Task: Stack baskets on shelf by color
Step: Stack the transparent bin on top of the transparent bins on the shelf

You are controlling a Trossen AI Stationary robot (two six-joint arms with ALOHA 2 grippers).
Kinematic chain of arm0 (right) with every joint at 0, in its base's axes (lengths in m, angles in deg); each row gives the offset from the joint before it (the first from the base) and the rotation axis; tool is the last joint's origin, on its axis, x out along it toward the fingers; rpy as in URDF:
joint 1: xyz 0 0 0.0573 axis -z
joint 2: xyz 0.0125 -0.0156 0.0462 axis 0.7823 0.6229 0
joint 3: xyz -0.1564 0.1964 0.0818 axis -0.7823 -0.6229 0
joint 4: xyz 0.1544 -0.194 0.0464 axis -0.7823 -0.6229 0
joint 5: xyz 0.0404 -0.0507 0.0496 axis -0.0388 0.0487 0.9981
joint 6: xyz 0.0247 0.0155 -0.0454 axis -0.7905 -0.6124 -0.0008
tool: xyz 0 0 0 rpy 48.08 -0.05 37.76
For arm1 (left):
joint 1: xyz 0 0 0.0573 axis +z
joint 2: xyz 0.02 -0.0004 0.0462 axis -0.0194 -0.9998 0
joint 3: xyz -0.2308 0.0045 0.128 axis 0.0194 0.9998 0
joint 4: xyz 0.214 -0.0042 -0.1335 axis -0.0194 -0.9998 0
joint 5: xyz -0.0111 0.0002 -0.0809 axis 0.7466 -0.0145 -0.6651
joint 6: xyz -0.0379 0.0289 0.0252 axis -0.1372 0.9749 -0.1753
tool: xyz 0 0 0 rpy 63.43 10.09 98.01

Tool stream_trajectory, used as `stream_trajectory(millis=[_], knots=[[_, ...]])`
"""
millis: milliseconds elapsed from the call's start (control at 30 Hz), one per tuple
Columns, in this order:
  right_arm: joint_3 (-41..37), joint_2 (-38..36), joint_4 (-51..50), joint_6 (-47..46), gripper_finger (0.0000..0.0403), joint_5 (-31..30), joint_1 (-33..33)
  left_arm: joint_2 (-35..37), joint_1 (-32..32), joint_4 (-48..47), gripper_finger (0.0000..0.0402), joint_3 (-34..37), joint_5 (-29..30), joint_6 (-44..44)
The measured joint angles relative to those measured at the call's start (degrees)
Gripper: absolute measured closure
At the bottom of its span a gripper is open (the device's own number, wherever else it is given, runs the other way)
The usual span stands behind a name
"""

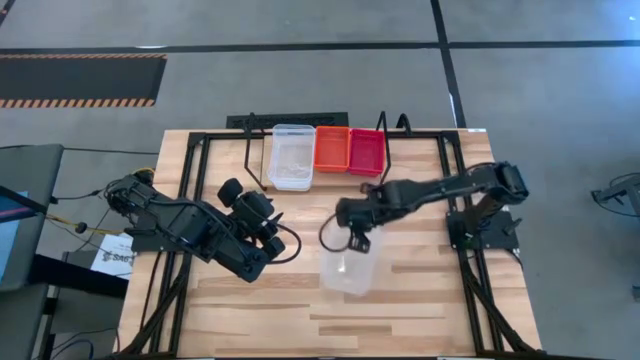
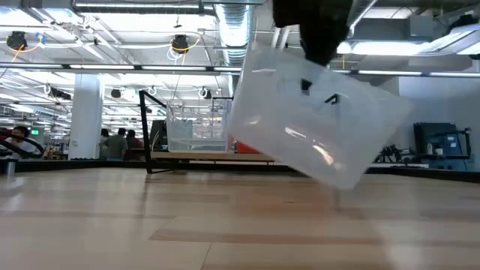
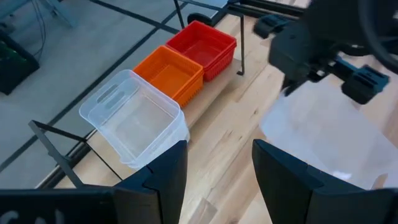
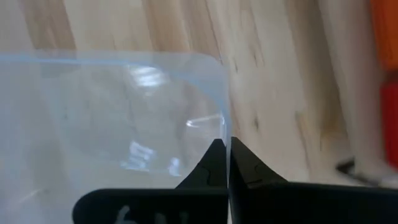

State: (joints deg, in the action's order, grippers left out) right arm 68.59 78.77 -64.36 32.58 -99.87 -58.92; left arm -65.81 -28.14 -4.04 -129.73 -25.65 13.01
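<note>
Three baskets stand in a row in the black wire shelf (image 1: 248,150) at the table's far edge: a clear one (image 1: 291,157), an orange one (image 1: 331,148) and a red one (image 1: 367,150). The left wrist view also shows the clear basket (image 3: 134,118), the orange basket (image 3: 171,71) and the red basket (image 3: 202,43). My right gripper (image 1: 356,243) is over the table's middle, shut on another clear basket (image 1: 350,270). That basket hangs tilted above the table (image 2: 319,124). My left gripper (image 3: 214,174) is open at the left of the middle, holding nothing. My right gripper pinches the rim of one wall (image 4: 225,134) at the clear basket's far end, one finger inside the basket and one outside. The fingers come from above, slanting down. The basket hangs below them, tilted and lifted clear of the table (image 2: 330,169).
A larger black tube frame (image 1: 465,200) runs along the table's sides and far end. Bare wooden tabletop (image 1: 260,310) lies toward the near edge. People and workbenches show in the room behind (image 2: 112,142).
</note>
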Motion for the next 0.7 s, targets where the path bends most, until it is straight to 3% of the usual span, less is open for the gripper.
stream_trajectory(millis=[300,700], knots=[[-0.11,1.71,3.71,12.04,0.0402,4.08,5.04,0.0,0.0,0.0,0.0233,0.0,0.68,-1.61],[0.0,10.23,5.92,17.6,0.0401,6.65,3.72,-0.02,0.0,0.02,0.0233,0.0,0.91,-3.1]])
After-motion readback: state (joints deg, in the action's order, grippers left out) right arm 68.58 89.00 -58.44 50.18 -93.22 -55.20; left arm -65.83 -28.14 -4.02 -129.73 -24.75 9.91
